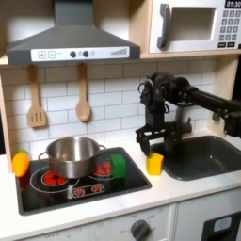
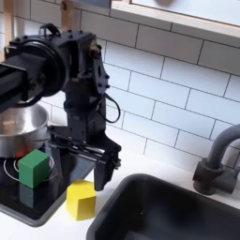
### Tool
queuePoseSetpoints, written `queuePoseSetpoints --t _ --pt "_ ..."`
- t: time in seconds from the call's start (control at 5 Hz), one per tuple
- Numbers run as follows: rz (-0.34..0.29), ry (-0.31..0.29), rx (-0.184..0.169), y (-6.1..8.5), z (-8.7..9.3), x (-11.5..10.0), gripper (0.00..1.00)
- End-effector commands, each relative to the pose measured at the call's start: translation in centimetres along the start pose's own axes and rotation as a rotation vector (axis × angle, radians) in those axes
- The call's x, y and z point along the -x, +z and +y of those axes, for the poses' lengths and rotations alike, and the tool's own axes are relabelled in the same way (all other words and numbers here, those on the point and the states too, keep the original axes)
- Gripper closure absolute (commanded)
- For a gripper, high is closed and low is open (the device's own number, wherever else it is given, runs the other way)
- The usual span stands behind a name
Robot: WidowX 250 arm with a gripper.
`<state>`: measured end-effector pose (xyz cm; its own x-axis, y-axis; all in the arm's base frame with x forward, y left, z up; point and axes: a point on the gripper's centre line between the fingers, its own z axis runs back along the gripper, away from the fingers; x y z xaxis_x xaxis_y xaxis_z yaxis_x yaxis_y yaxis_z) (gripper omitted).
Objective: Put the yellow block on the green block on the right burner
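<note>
Yellow block: the yellow block (image 1: 154,165) (image 2: 81,200) sits on the white tabletop (image 1: 179,198), just off the right edge of the hob in the first exterior view, between the hob and the sink; nothing is touching it.
Green block: the green block (image 1: 118,166) (image 2: 35,167) stands on the glossy black hob (image 1: 56,196), on or at the edge of the right burner (image 1: 102,170) in the first exterior view, just right of the pot.
Gripper: the gripper (image 1: 155,145) (image 2: 84,155) hangs above the yellow block, pointing down.
Fingers: spread apart and holding nothing; one dark finger (image 2: 106,169) ends above and to the right of the block in the second exterior view.
Steel pot: the steel pot (image 1: 72,155) (image 2: 21,129) rests on the hob, left of the green block in both exterior views.
Yellow-orange toy: a rounded toy (image 1: 20,164) lies at the hob's far left in the first exterior view.
Sink: the dark sink (image 1: 202,158) (image 2: 159,211) lies right of the yellow block, with a grey tap (image 2: 217,161) behind it.
Wall: two wooden utensils (image 1: 37,99) hang on the white tile.
</note>
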<state>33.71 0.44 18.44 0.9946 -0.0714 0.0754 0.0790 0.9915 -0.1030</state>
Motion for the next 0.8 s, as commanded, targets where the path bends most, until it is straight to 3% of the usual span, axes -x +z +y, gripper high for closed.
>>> queuePoseSetpoints --t 0.0,0.2,0.6 --pt "0.01 -0.03 -0.018 -0.9 -0.2 0.4 0.0" --pt "0.023 -0.029 -0.039 -2.0 0.3 0.4 0.0" --pt "0.006 -0.023 -0.087 -2.2 0.9 0.1 0.0"
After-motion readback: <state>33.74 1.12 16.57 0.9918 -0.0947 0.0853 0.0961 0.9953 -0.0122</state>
